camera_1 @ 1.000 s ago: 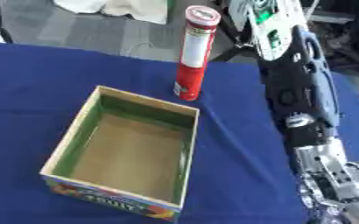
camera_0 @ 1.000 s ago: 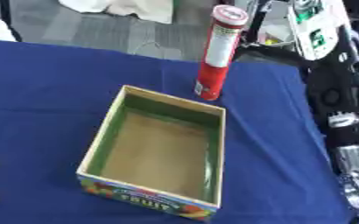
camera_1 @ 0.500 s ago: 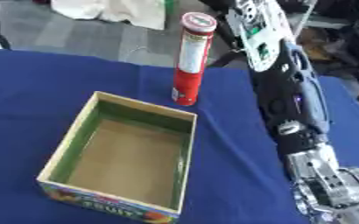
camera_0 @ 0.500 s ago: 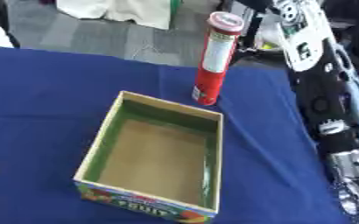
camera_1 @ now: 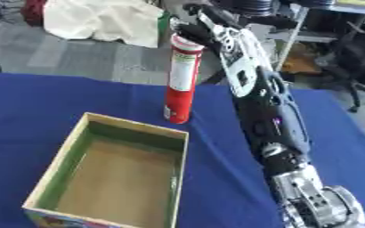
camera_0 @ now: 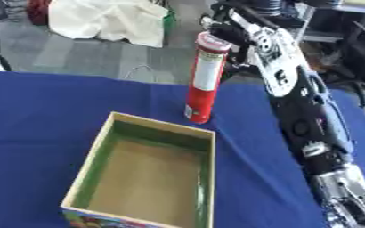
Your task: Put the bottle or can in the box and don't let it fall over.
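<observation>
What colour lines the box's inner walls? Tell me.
Green on the inner walls of the box, with a tan brown floor; the left eye view shows it best.

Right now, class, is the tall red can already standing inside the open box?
No. The red can stands upright on the blue tablecloth just beyond the far edge of the box, whose inside holds nothing.

The right arm stretches from five o'clock up toward twelve, mostly black with silver joints. Its hand sits at the far end, fingers unclear.
</observation>
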{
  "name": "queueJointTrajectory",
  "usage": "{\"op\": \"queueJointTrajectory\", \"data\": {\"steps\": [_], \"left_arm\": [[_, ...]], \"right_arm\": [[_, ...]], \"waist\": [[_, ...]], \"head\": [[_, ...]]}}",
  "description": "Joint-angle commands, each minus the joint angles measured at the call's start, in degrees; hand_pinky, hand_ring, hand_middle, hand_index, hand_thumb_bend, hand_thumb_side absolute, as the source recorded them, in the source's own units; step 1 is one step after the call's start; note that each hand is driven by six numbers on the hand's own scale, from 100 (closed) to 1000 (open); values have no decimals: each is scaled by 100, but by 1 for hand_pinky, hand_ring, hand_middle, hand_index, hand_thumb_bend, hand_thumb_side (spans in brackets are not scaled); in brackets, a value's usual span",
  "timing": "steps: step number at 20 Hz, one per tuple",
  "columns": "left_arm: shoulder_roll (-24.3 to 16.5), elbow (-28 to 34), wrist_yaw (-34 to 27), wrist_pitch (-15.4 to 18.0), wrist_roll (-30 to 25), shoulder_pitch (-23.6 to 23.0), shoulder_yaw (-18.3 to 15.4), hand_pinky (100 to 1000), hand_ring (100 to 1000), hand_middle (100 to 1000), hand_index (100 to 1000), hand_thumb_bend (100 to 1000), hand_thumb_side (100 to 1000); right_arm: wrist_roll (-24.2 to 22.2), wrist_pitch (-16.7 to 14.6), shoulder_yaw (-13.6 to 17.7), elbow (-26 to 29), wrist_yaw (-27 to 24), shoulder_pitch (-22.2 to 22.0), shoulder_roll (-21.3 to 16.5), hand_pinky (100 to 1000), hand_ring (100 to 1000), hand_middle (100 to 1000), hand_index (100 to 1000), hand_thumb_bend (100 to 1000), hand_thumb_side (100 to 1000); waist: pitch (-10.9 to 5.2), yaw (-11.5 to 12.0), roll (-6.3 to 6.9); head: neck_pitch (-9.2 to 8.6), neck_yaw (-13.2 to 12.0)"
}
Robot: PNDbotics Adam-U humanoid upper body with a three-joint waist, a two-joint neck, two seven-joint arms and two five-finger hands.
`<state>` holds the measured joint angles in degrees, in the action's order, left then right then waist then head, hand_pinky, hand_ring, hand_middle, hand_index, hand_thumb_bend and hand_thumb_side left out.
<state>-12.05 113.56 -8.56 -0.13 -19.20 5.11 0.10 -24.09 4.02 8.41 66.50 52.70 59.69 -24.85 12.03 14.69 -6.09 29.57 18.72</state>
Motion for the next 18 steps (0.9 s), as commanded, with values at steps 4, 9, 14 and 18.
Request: {"op": "queueJointTrajectory", "data": {"steps": [4, 9, 14, 18], "left_arm": [[-42, 104, -12, 10, -23, 74, 2, 454, 774, 618, 619, 242, 851], [-37, 104, 20, -10, -40, 72, 9, 454, 774, 618, 618, 244, 859], [-33, 104, 43, -16, -49, 74, 17, 453, 774, 618, 618, 245, 862], [-32, 104, 61, -15, -54, 74, 19, 454, 774, 618, 618, 244, 865]], "right_arm": [[-42, -165, -18, -25, 107, 98, -72, 879, 931, 915, 999, 100, 1000], [61, -211, -29, -1, 259, 102, -88, 867, 936, 908, 993, 100, 1000], [246, -230, -25, 98, 473, 116, -113, 873, 949, 919, 994, 100, 1000], [388, -206, -1, 370, 562, 145, -123, 891, 967, 931, 1000, 100, 1000]], "waist": [[-69, 6, 35], [-39, 21, 12], [-12, 31, -4], [19, 46, -9]], "head": [[-40, 3], [-7, -27], [1, -33], [-18, -35]]}}
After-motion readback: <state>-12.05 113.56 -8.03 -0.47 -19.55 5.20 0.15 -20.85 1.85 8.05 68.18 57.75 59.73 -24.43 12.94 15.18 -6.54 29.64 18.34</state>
